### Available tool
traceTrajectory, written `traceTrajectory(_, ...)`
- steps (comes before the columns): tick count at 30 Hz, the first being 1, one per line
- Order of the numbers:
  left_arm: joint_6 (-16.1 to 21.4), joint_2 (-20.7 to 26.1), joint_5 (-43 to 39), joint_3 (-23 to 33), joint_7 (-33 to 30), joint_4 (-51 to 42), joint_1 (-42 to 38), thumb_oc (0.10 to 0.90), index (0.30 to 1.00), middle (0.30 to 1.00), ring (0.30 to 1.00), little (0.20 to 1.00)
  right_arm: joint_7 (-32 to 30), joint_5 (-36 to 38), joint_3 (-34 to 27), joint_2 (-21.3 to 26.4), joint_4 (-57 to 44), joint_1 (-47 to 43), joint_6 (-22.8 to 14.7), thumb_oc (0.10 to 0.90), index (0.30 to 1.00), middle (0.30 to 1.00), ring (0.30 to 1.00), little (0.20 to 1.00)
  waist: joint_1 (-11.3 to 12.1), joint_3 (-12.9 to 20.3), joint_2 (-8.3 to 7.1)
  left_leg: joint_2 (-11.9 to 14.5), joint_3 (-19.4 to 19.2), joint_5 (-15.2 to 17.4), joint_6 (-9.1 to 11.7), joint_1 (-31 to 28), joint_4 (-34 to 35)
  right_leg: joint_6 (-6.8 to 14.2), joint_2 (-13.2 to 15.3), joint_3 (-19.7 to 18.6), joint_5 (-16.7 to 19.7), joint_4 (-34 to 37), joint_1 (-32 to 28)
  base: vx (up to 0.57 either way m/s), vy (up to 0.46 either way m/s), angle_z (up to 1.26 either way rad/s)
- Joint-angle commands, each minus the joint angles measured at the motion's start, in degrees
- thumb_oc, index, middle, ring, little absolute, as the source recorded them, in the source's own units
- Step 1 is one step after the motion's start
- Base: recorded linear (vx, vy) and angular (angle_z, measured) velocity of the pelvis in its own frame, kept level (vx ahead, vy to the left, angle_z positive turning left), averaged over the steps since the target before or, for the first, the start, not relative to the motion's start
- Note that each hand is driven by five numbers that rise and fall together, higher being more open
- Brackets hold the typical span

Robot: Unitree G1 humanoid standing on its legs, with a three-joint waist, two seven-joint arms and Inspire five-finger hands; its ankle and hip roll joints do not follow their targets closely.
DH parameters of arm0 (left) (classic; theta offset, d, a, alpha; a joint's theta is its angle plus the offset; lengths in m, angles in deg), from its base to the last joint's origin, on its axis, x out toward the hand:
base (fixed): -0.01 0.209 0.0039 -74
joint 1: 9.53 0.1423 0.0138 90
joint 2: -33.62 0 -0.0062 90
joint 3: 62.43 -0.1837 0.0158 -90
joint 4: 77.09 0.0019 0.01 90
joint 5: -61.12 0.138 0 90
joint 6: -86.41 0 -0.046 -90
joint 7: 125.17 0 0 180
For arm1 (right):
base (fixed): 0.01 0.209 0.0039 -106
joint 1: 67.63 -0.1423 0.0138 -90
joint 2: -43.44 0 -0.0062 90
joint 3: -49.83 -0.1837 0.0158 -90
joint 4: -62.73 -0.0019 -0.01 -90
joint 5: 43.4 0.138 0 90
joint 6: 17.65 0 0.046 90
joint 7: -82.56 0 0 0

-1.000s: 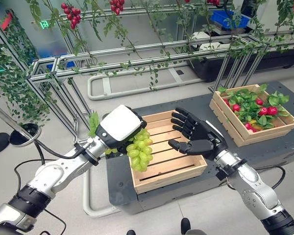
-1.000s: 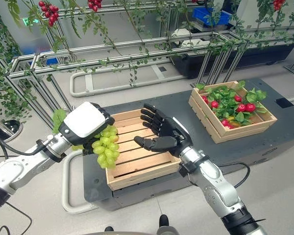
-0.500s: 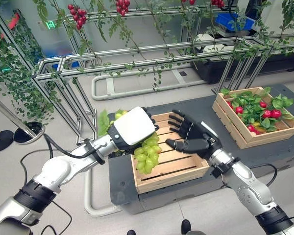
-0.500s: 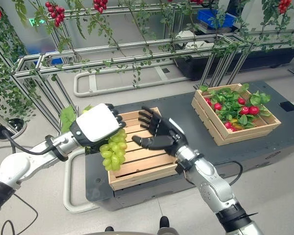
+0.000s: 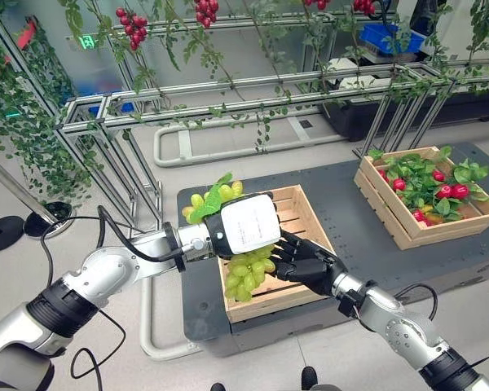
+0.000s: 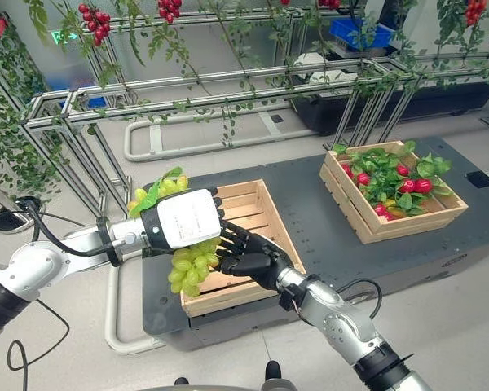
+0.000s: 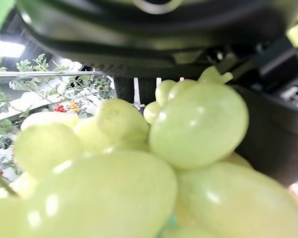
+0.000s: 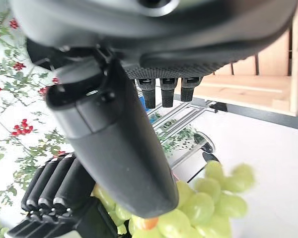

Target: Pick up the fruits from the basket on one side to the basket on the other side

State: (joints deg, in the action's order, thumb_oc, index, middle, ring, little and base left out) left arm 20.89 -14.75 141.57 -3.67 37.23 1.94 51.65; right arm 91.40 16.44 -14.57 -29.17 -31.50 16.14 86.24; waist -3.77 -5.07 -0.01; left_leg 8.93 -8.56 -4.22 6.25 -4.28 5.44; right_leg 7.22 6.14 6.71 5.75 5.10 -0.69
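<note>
Left hand (image 5: 241, 225) is closed around a bunch of green grapes (image 5: 246, 275), held over the near left corner of the empty wooden crate (image 5: 303, 218), with the bunch hanging below the palm. Right hand (image 5: 303, 259) sits just beside and under the grapes over the crate, fingers extended and holding nothing. A second crate (image 5: 387, 210) of red fruit and leaves stands well apart at the right.

Pale green grapes (image 5: 246, 275) with a green leaf; light wooden slatted baskets (image 5: 301, 220); red fruits (image 5: 451, 190) among green leaves; dark grey desk (image 5: 350, 204).
</note>
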Motion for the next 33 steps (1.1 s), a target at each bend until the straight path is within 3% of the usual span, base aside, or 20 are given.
traceTrajectory(1,-5.18,0.75,-1.43,2.57,-3.76,-1.66,-10.10,0.400,0.300,0.300,0.300,0.300,1.62,6.09,-0.38,-0.72,-3.39,-4.18,-3.53,0.800,0.900,0.900,0.900,0.900,-0.04,5.31,-0.66,-0.47,1.33,3.66,-1.31,-0.83,-0.44,2.29,2.31,0.29,-2.08,-0.10,-1.64,0.00,0.000,0.00)
traceTrajectory(6,-4.22,0.69,-1.12,3.29,-3.81,-2.30,-9.77,0.400,0.300,0.300,0.300,0.300,3.33,5.21,-0.62,-0.72,-4.06,-4.65,-3.85,0.800,0.900,0.900,0.900,0.900,0.13,5.35,-0.70,-0.55,1.51,3.65,-1.29,-0.74,-0.44,2.29,2.30,0.35,-2.10,-0.10,-1.60,0.00,0.000,0.00)
traceTrajectory(10,-4.30,1.24,-1.31,4.19,-5.13,-1.37,-9.30,0.400,0.300,0.300,0.300,0.300,2.29,4.48,-1.65,0.10,-2.82,-4.96,-6.20,0.800,0.900,0.900,0.900,0.900,0.23,5.63,-0.83,-0.46,1.29,3.68,-1.31,-0.98,-0.44,2.28,2.34,0.50,-2.13,-0.10,-1.78,0.00,0.000,0.00)
traceTrajectory(20,-4.59,3.36,-2.62,9.46,-5.31,-2.71,-6.92,0.400,0.300,0.300,0.300,0.300,-0.76,-0.11,-10.37,2.48,-0.23,-0.04,-9.57,0.800,0.900,0.900,0.900,0.900,-0.57,5.65,-1.18,-0.37,0.53,3.71,-1.18,-0.91,-0.44,2.60,2.24,0.25,-1.93,-0.10,-1.35,0.00,0.000,0.00)
traceTrajectory(26,-4.02,4.40,-3.99,13.02,-3.43,-4.05,-5.84,0.400,0.300,0.300,0.300,0.300,3.54,-2.74,-15.50,4.20,1.55,3.77,-7.84,0.800,0.900,0.900,0.900,0.900,-1.54,5.44,-1.51,-0.27,-0.17,3.84,-1.21,-1.04,-0.44,2.70,2.12,-0.11,-1.92,-0.10,-1.12,0.00,0.001,-0.01)
traceTrajectory(33,-5.48,5.55,-5.22,12.25,-2.56,-3.58,-7.26,0.400,0.300,0.300,0.300,0.300,9.65,-2.55,-15.95,7.58,1.91,3.88,-7.29,0.800,0.900,0.900,0.900,0.900,-2.09,5.09,-1.83,-0.01,-0.67,3.81,-1.03,-1.23,-0.44,2.72,1.95,-0.31,-1.82,-0.10,-1.02,0.00,-0.004,-0.07)
